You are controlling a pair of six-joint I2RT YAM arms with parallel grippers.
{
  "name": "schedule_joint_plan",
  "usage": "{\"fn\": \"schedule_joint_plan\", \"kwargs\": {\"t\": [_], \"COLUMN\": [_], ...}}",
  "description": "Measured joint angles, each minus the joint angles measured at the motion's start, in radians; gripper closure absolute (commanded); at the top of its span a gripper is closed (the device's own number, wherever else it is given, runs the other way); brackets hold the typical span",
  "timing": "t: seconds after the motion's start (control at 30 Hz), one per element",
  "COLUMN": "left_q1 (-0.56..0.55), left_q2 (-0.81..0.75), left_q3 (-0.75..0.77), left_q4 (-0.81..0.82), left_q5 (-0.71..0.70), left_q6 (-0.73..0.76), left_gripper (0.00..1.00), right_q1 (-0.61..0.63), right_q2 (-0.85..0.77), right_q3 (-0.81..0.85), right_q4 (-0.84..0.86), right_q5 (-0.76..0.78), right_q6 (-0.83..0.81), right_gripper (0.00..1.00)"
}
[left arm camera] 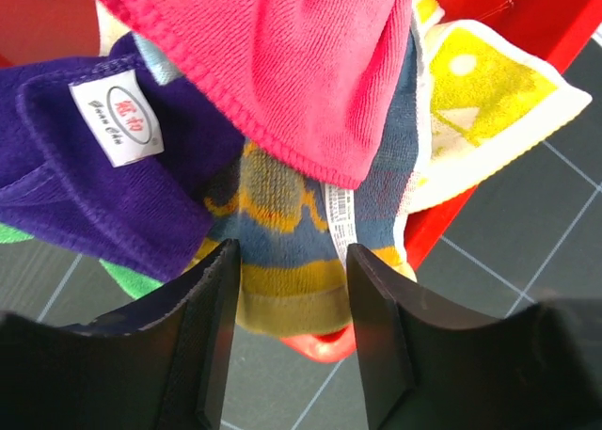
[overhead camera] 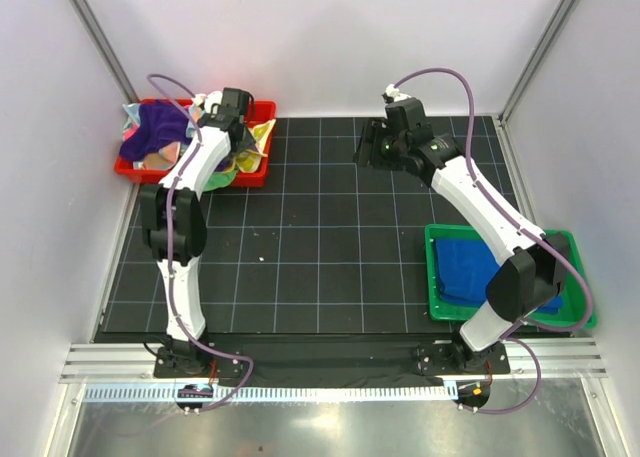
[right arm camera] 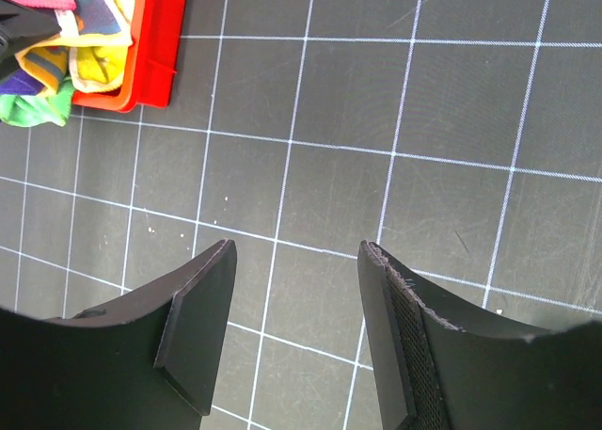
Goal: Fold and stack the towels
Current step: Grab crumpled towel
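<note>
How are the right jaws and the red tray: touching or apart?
Apart. The right wrist view shows bare mat between the right jaws and the red tray.

Red tray; purple towel, pink towel, teal-and-yellow towel, perhaps striped; green tray, blue towel; black mat gridded white.

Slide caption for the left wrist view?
Left gripper, jaws apart, over a teal-and-yellow towel below the pink towel and purple towel in the red tray.

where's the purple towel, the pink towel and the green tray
purple towel [left arm camera: 85, 204], left wrist view, on the fold below its label
pink towel [left arm camera: 301, 63], left wrist view, middle of the cloth
green tray [overhead camera: 433, 272], top view, left rim
</note>
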Motion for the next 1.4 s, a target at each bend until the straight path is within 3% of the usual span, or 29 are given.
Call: {"fn": "schedule_joint_plan", "kwargs": {"t": [0.2,0.33,0.4,0.47,0.6,0.73,1.17,1.4], "left_q1": [0.003,0.003,0.003,0.004,0.004,0.004,0.077,0.101], "left_q2": [0.050,0.057,0.061,0.075,0.133,0.136,-0.019,-0.006], "left_q3": [0.067,0.078,0.080,0.095,0.172,0.167,0.029,0.075], "left_q4": [-0.005,0.000,0.005,0.012,0.013,0.024,0.135,0.142], "left_q5": [0.005,0.021,0.037,0.065,0.104,0.108,-0.025,-0.100], "left_q6": [0.000,0.005,0.016,0.036,0.068,0.086,0.054,0.011], "left_gripper": [0.63,0.87,0.90,0.84,0.50,0.39,0.42,0.46], "right_q1": [0.000,0.000,0.000,0.000,0.000,0.000,0.000,0.000], "right_q2": [0.000,0.000,0.000,0.000,0.000,0.000,0.000,0.001], "right_q3": [-0.010,-0.010,-0.010,-0.010,-0.010,-0.010,-0.016,-0.021], "right_q4": [0.002,0.002,0.003,0.002,0.003,0.003,0.013,0.018], "right_q5": [0.000,0.000,0.000,0.000,0.000,0.001,0.003,0.000], "right_q6": [-0.006,-0.011,-0.012,-0.013,-0.013,-0.016,-0.017,-0.017], "right_gripper": [0.39,0.39,0.39,0.39,0.39,0.39,0.39,0.40]}}
